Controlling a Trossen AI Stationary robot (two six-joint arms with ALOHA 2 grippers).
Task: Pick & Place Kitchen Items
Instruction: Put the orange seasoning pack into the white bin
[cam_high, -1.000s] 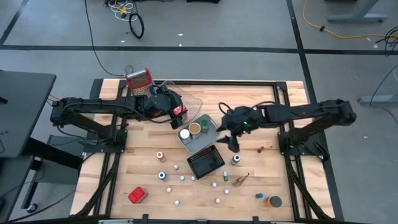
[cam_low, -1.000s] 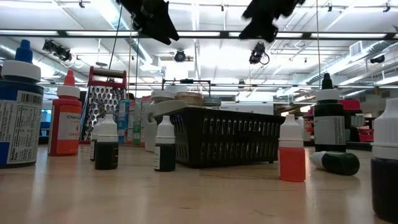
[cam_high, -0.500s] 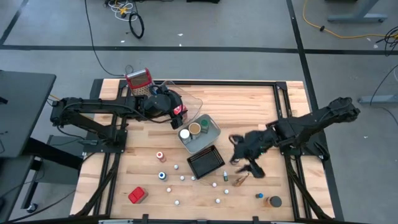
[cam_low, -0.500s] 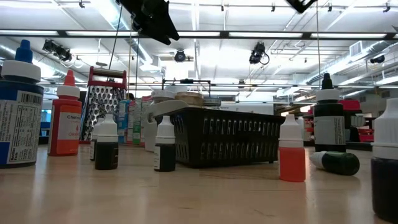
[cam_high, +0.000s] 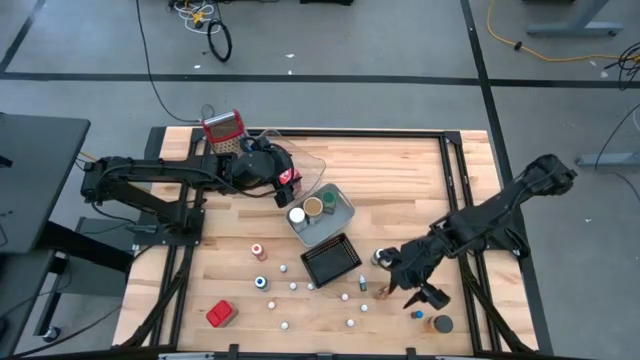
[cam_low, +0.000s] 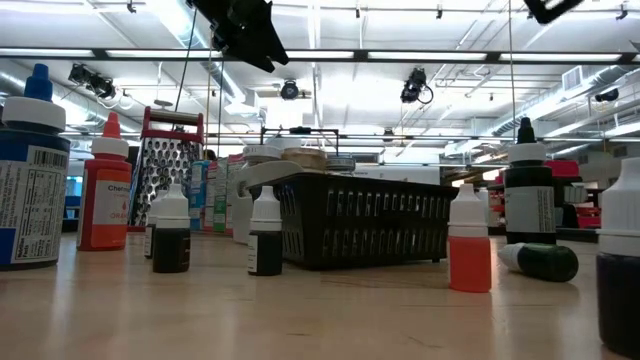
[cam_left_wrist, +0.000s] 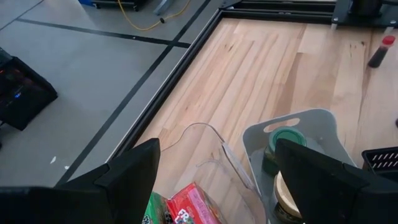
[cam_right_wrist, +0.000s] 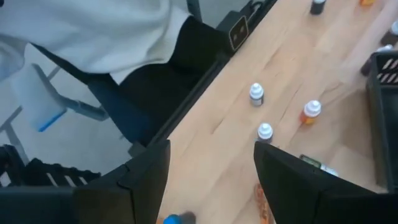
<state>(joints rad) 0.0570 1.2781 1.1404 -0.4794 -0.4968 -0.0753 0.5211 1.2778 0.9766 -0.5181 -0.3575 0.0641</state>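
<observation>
Jaws of both grippers gape empty: left (cam_left_wrist: 214, 180) above clear tray (cam_left_wrist: 205, 155), right (cam_right_wrist: 211, 180) over wood table (cam_right_wrist: 249, 137).

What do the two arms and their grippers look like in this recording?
Both arms are dark, near-black jointed links. The left gripper has a small red patch beside it in the high view. Each wrist view shows two broad, flat, matte black fingers: left fingers, right fingers. The right gripper is black too.

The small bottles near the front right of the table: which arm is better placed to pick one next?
Probably the right: its open end effector hangs above those bottles. The left end effector waits over the clear tray.
</observation>
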